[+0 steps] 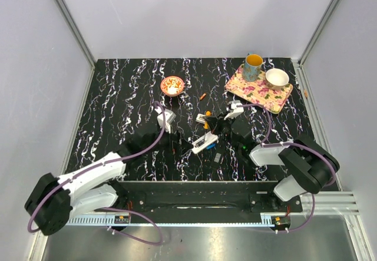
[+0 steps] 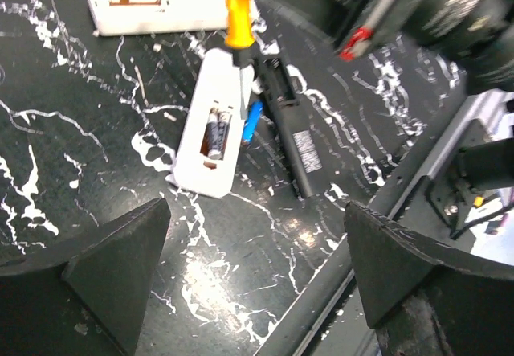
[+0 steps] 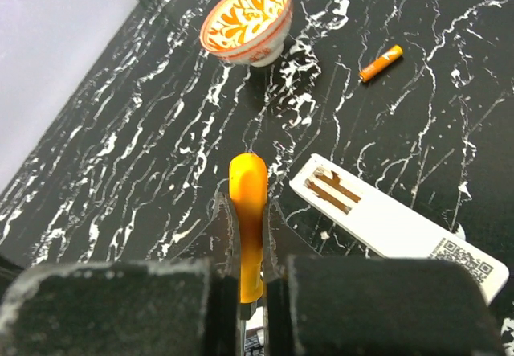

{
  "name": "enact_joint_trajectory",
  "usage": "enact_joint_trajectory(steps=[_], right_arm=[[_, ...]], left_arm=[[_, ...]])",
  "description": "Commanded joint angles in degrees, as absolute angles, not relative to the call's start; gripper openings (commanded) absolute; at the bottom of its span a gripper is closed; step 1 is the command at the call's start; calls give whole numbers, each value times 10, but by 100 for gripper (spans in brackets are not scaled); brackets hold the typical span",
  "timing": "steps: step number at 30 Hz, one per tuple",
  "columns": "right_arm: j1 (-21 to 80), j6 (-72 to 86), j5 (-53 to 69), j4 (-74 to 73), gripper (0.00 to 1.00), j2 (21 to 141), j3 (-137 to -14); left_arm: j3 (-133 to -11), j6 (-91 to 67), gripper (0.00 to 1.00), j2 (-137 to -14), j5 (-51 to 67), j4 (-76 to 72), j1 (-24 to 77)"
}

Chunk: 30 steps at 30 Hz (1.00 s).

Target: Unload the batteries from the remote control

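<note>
A white remote control (image 2: 210, 131) lies face down with its compartment uncovered and batteries (image 2: 215, 133) inside; from above it shows as the remote control (image 1: 203, 144). My right gripper (image 3: 249, 205) is shut on an orange-handled tool (image 3: 248, 191), whose metal tip (image 2: 252, 122) rests at the compartment's edge. A second white remote (image 3: 385, 221) with bare slots lies just beyond it. One loose orange battery (image 3: 380, 63) lies farther back, the same battery (image 1: 202, 96) seen from above. My left gripper (image 2: 257, 208) hangs open above bare table, left of the remote, holding nothing.
A black remote (image 2: 291, 135) with a label lies beside the remote. An orange patterned bowl (image 1: 172, 85) stands at the back centre. A floral tray (image 1: 252, 91) at the back right carries a mug (image 1: 253, 66) and a white bowl (image 1: 277, 78). The table's metal front rail (image 2: 401, 187) is close.
</note>
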State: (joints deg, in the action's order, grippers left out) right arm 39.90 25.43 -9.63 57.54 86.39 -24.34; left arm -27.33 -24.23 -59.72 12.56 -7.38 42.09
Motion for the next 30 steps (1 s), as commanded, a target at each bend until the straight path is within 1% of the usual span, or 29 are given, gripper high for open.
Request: enact_joint_trajectory(steps=[1, 7, 15, 23, 25, 30], right_arm=[[398, 236, -135, 595, 0, 888, -257], [401, 222, -150, 607, 0, 916, -265], [458, 159, -221, 642, 0, 942, -283], [461, 146, -241, 665, 0, 929, -276], [461, 142, -252, 697, 0, 936, -269], [465, 135, -267, 721, 0, 951, -265]], left_arm=[[-268, -263, 94, -549, 196, -103, 402], [-272, -269, 94, -524, 223, -101, 391], [-277, -265, 93, -535, 226, -75, 388], [-265, -268, 92, -544, 226, -83, 388], [-265, -269, 92, -548, 228, -86, 388], [-264, -269, 91, -555, 232, -91, 387]])
